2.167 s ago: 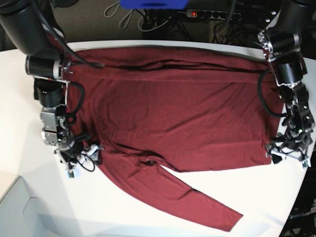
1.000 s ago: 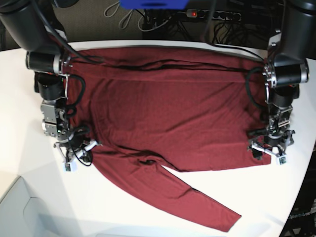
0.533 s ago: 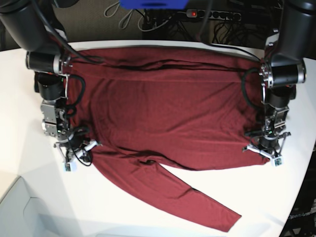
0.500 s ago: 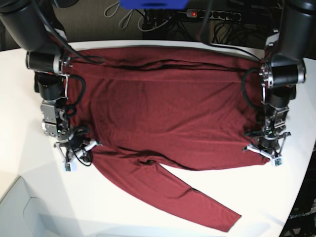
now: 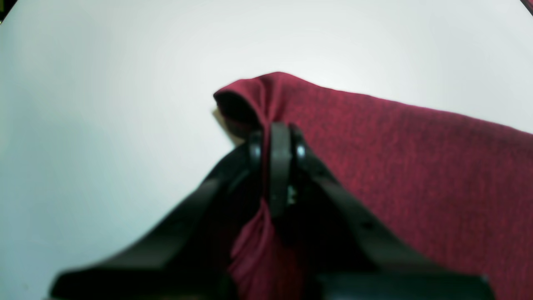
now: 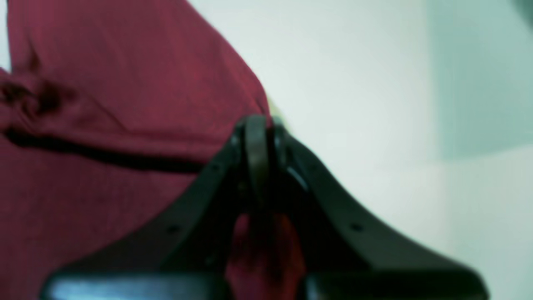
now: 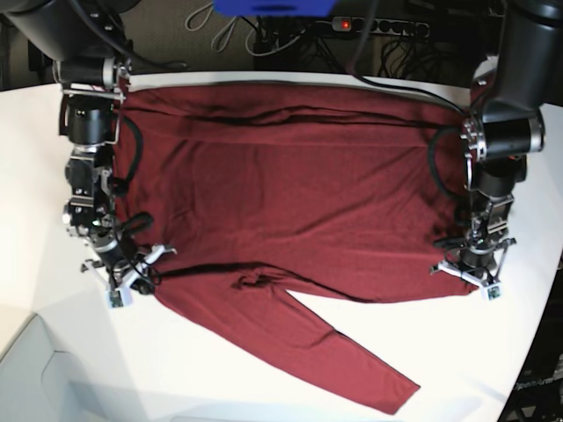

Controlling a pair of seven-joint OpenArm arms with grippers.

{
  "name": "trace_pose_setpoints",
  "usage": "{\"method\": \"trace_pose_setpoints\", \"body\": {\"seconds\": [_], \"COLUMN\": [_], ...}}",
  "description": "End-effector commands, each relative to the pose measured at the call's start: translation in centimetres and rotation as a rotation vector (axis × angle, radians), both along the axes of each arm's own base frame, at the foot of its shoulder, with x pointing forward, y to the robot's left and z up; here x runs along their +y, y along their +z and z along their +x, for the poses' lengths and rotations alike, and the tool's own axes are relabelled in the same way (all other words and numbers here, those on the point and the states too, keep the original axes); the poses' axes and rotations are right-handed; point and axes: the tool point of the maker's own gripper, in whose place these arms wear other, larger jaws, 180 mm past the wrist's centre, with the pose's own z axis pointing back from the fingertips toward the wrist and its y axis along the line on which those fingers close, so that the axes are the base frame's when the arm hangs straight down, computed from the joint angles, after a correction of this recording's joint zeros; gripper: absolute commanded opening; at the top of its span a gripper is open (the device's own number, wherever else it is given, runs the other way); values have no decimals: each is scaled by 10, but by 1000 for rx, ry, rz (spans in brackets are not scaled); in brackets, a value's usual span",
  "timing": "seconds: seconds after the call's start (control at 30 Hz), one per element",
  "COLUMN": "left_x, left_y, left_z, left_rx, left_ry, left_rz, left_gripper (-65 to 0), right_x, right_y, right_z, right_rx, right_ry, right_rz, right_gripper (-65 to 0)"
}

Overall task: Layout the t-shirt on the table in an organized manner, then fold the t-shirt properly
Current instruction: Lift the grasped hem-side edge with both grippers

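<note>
The maroon t-shirt (image 7: 299, 185) lies spread across the white table (image 7: 35, 176), with one long sleeve (image 7: 343, 356) running toward the front right. At the shirt's front right corner my left gripper (image 7: 466, 271) is shut on the fabric. The left wrist view shows its fingertips (image 5: 275, 141) pinching a raised corner of the t-shirt (image 5: 416, 166) above the table (image 5: 104, 104). My right gripper (image 7: 132, 277) is shut on the shirt's front left edge. In the right wrist view, fabric of the t-shirt (image 6: 104, 104) is clamped between the right gripper's (image 6: 256, 133) fingers, over the table (image 6: 354, 83).
Cables and a power strip (image 7: 378, 25) lie behind the table's far edge. The table's curved front edge (image 7: 26, 330) runs at the lower left. Bare tabletop shows in front of the shirt and to both sides.
My left gripper has shut on the shirt's front right corner. The right arm has risen a little, lifting the front left edge; the sleeve end has slid slightly left.
</note>
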Motion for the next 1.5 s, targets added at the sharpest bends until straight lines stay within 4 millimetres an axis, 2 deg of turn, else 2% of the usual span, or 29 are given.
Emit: {"method": "trace_pose_setpoints", "body": {"seconds": [0.0, 0.13, 0.2, 0.4, 0.57, 0.6, 0.7, 0.83, 1.2, 1.37, 1.47], "left_x": [9, 9, 3, -14, -26, -26, -8, 9, 6, 7, 21], "left_y": [39, 44, 45, 72, 75, 75, 80, 90, 77, 64, 64], "left_z": [24, 19, 13, -1, -16, -20, -34, -49, -82, -96, -104], "left_rx": [-116, -135, -141, -201, -210, -213, -243, -279, -246, -234, -238], "left_ry": [13, 26, 13, -68, -110, -111, -57, -8, -30, -7, 29], "left_rz": [13, -38, -65, -52, -37, -35, -42, -38, -9, -68, -86], "left_gripper": [-649, -649, -649, -649, -649, -649, -649, -649, -649, -649, -649], "right_x": [-2, 0, 1, 7, 13, 14, 7, 15, 19, 15, 13], "right_y": [20, 28, 32, 47, 54, 55, 57, 50, 7, 2, 0], "right_z": [6, -5, -12, -35, -58, -64, -79, -99, -148, -157, -162], "right_rx": [-62, -77, -87, -139, -163, -166, -172, -144, -11, 7, 18], "right_ry": [2, 13, 21, 46, 65, 67, 54, 131, 180, 176, 180], "right_rz": [1, -29, -46, -83, -106, -110, -121, -117, -117, -120, -130], "right_gripper": [-650, -650, -650, -650, -650, -650, -650, -650, -650, -650, -650]}}
